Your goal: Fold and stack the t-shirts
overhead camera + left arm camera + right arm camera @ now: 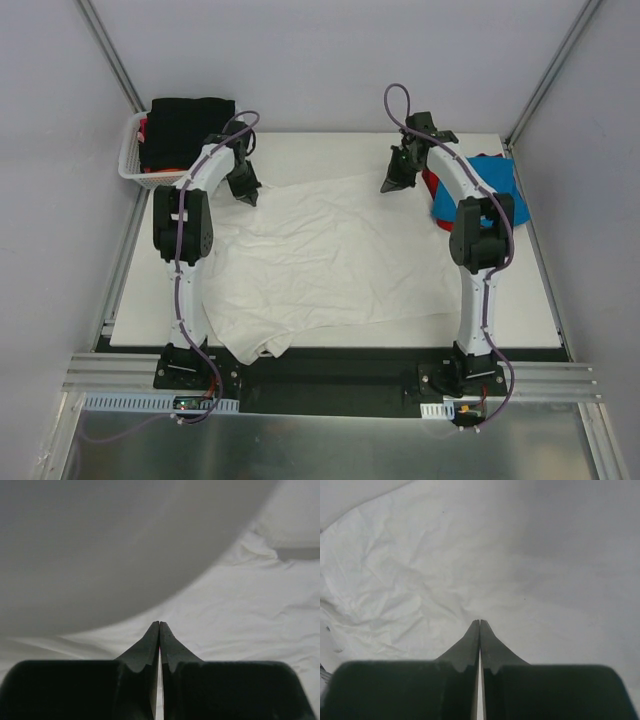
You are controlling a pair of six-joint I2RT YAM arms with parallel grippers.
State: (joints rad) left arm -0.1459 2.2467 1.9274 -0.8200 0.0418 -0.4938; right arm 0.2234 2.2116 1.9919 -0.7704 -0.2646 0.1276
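From above, the white t-shirt (330, 250) lies spread across the table (520, 300). The left gripper (245, 190) is at its far left corner and the right gripper (393, 182) at its far right corner. A blue t-shirt (492, 180) lies just right of it. A black t-shirt (185, 125) fills the basket (128, 160) beyond its far left corner.

In the left wrist view, the jaws are pressed together, with their tips at the white cloth.

In the right wrist view, the jaws are likewise together over wrinkled white cloth. Neither view shows whether fabric is pinched.

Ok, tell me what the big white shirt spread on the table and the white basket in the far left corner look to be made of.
Large white t-shirt: soft matte cloth, probably cotton; it lies limp with fine creases and no shine. White lattice basket: likely rigid moulded plastic with a smooth finish; its thin openwork wall holds its shape.
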